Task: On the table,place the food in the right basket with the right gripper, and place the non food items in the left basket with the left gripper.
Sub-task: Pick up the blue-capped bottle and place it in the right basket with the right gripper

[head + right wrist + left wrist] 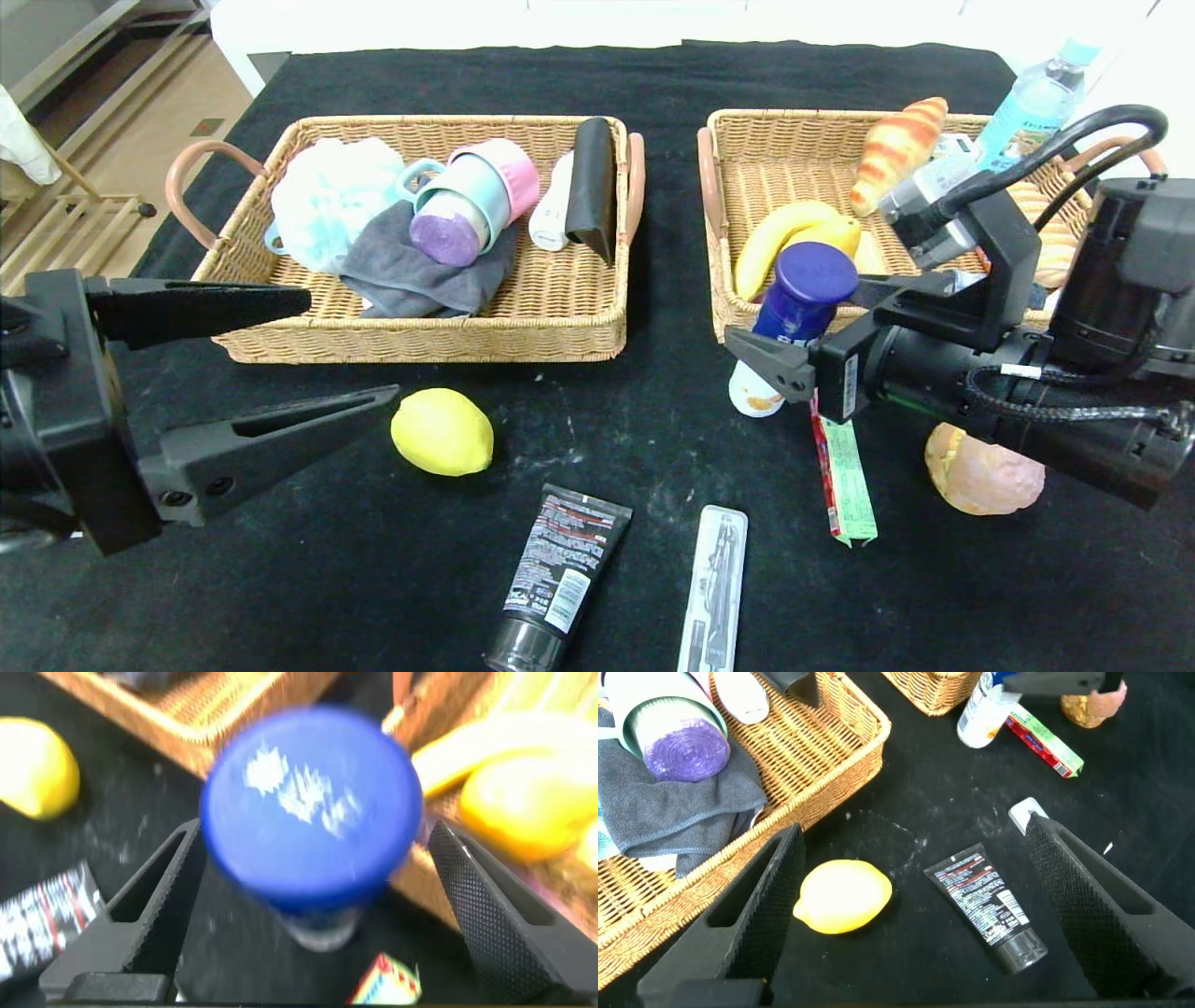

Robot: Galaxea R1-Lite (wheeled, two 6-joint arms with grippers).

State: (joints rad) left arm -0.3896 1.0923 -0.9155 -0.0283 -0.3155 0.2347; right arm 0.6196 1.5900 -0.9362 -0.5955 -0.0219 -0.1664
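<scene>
Just in front of the right basket, my right claw stands wide around the white bottle, a finger on either side of its blue cap, so I judge it lined up for a grasp, nothing gripped yet. My left claw hangs wide above the desk near the lemon, empty; the black tube lies close by.

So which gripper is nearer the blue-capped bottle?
Right. The right gripper has open fingers on either side of the white bottle; the left gripper hangs open far across, near the lemon.
</scene>
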